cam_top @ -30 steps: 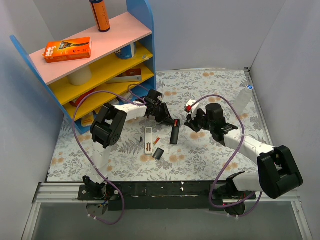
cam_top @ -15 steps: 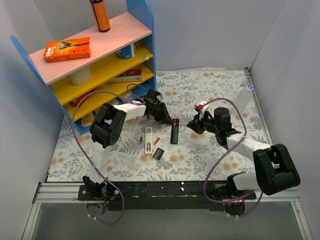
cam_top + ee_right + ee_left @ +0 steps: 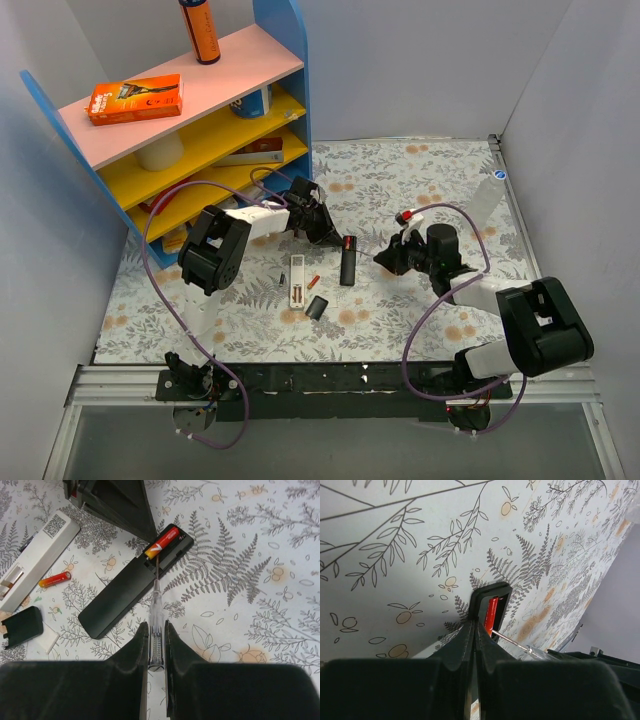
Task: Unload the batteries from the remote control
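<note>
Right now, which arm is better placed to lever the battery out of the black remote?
Right: the right tool grips a screwdriver whose tip is at the battery in the black remote. The left tool is shut beside that remote's end.

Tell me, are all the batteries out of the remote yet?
Not yet. Done: the black cover is off and a loose battery lies on the table beside the white remote. In hand: the right fingers hold a screwdriver, its tip at a second battery sitting in the black remote; the shut left fingers rest at its end. Left: getting that battery out.
</note>
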`<action>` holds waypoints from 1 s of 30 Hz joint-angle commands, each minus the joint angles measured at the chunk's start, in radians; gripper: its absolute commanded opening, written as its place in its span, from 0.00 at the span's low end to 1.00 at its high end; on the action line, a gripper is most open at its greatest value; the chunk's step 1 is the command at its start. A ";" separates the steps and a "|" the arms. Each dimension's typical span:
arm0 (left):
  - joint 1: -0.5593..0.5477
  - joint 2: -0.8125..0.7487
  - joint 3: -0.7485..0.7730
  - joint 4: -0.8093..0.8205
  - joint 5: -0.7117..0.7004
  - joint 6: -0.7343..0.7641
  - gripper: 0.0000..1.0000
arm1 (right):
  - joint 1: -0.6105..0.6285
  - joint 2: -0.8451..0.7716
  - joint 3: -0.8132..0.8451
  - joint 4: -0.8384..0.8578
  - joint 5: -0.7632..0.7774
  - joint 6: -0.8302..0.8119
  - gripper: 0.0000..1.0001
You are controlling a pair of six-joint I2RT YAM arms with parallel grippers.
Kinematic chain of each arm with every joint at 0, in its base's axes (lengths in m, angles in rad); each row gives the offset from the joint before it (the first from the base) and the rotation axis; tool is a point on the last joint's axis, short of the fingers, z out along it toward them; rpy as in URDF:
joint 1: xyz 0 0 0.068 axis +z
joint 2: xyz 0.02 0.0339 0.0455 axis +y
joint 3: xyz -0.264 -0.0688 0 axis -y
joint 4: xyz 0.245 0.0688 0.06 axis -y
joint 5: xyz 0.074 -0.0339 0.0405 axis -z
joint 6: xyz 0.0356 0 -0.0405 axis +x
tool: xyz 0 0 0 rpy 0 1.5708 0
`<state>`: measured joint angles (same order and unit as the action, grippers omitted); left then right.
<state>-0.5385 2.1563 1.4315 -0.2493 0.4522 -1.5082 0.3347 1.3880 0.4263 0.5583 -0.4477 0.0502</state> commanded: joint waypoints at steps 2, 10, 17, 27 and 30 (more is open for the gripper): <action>-0.009 0.047 -0.040 -0.041 -0.078 0.011 0.01 | 0.006 0.054 -0.030 -0.012 -0.013 0.137 0.01; -0.009 0.050 -0.055 -0.033 -0.073 -0.010 0.02 | 0.006 0.069 -0.057 0.028 -0.049 0.157 0.01; -0.009 0.043 -0.082 -0.021 -0.066 -0.018 0.02 | 0.006 0.140 -0.034 0.060 -0.103 0.224 0.01; -0.008 -0.015 -0.126 -0.016 -0.069 -0.021 0.06 | 0.006 0.103 0.015 -0.014 -0.089 0.182 0.01; -0.009 -0.027 -0.140 -0.011 -0.063 -0.024 0.07 | 0.006 0.098 0.032 -0.021 -0.097 0.175 0.01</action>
<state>-0.5304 2.1361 1.3540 -0.1516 0.4614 -1.5608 0.3275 1.5036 0.4122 0.5797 -0.5053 0.2508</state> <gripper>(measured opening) 0.062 0.168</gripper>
